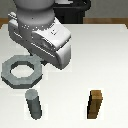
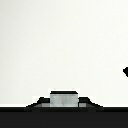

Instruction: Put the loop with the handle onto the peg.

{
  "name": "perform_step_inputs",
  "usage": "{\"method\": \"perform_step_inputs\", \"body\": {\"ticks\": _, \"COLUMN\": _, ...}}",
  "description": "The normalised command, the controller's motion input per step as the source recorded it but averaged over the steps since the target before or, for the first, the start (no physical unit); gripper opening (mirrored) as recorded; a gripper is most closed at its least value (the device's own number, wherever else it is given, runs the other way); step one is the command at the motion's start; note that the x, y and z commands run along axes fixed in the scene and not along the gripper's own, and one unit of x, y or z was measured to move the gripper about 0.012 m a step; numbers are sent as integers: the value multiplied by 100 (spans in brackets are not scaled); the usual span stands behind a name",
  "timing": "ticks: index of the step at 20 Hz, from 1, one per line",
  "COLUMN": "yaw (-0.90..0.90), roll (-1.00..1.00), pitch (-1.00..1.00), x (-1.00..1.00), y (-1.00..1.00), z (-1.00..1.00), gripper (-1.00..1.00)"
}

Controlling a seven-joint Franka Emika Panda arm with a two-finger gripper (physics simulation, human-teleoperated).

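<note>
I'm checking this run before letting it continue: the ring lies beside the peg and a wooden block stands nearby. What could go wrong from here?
1. The gripper's fingers are hidden behind the arm in the exterior view, but the wrist view shows the ring's handle held between them; a poor grip might let the grey octagonal ring tilt.
2. The peg stands close to the ring; a low carry could knock it.
3. The brown wooden block could be mistaken for the target.
</note>
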Motion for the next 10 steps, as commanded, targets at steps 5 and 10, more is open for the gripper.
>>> {"method": "perform_step_inputs", "body": {"ticks": 5, "yaw": 0, "roll": 0, "pitch": 0, "x": 20, "y": 60, "z": 0, "gripper": -100}}
{"method": "perform_step_inputs", "body": {"ticks": 10, "yaw": 0, "roll": 0, "pitch": 0, "x": 20, "y": -40, "z": 0, "gripper": -100}}
